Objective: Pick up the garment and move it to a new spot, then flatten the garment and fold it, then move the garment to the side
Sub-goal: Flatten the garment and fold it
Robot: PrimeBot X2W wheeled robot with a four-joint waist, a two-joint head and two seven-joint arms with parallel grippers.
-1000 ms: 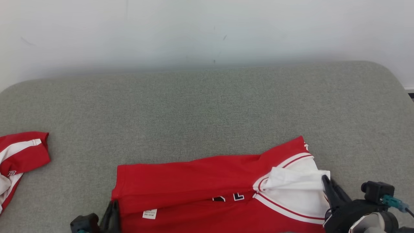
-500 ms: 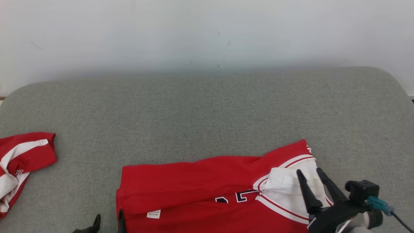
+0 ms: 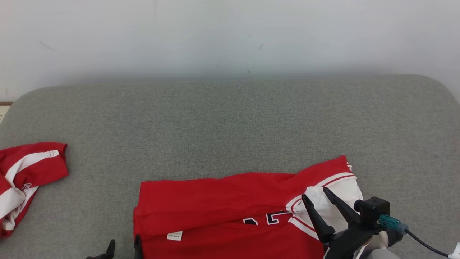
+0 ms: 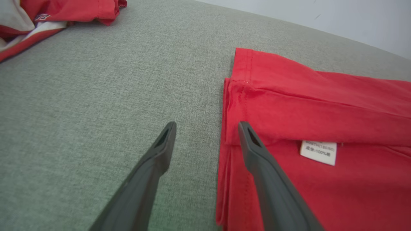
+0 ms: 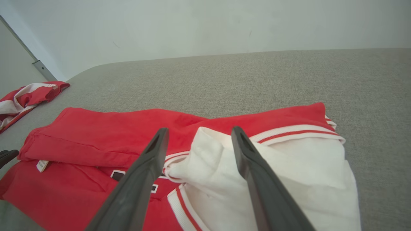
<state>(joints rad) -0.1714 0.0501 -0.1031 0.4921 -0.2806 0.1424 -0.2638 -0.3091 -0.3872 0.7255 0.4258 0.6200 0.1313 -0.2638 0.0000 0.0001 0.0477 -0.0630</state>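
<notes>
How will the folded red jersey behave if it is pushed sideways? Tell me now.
Probably floppy: the jersey lies in soft, creased layers. Pushed, its top fold would likely slide or bunch, since the grey fabric surface looks grippy. The loose white sleeve may flop open.

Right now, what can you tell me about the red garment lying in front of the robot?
The red garment lies folded lengthwise on the grey upholstered surface. It is thin, soft cloth with a few creases. A white sleeve with red-and-white striped trim sits at its right end. Dark lettering shows partly under the fold, and a small white label lies near its left hem. The left gripper and right gripper stand open at its ends, gripping nothing.
</notes>
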